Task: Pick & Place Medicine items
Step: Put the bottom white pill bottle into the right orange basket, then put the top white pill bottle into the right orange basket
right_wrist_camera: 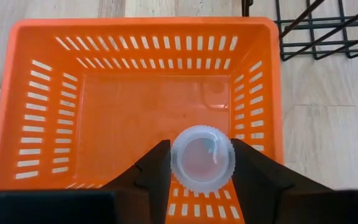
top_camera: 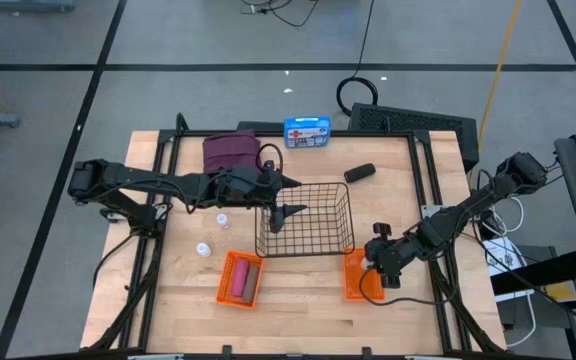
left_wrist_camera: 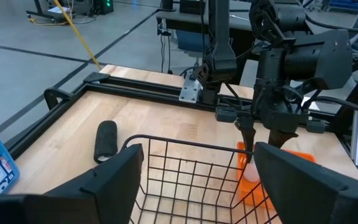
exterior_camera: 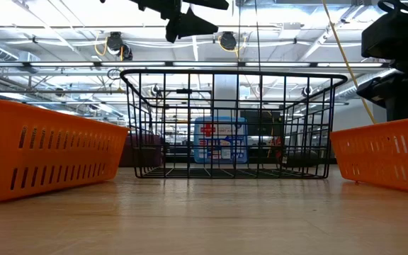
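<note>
A: What is on the table (top_camera: 298, 300) now, from big to small?

B: The wire basket (top_camera: 305, 218) is in the middle. The maroon pouch (top_camera: 230, 150) lies at the far side, with a blue box (top_camera: 307, 131) near it. One orange bin (top_camera: 240, 279) at the near left holds the pink cylinder (top_camera: 243, 279). The other bin (right_wrist_camera: 138, 99) is under my right gripper (right_wrist_camera: 202, 163). The black piece (top_camera: 359, 172) is beyond the basket. Two white bottles (top_camera: 222, 219) stand left of the basket.

A: Which step is in hand?

B: I think it is the placing of a bottle (right_wrist_camera: 202, 157). My right fingers are opening around it, just above the bin's floor.

A: And the left gripper (top_camera: 290, 197)?

B: It hovers over the basket's left rim, fingers apart, holding nothing.

A: What does the next move need?

B: In my opinion, the right fingers must spread wider and leave the bottle inside the walls. Then I lift straight up.
</note>
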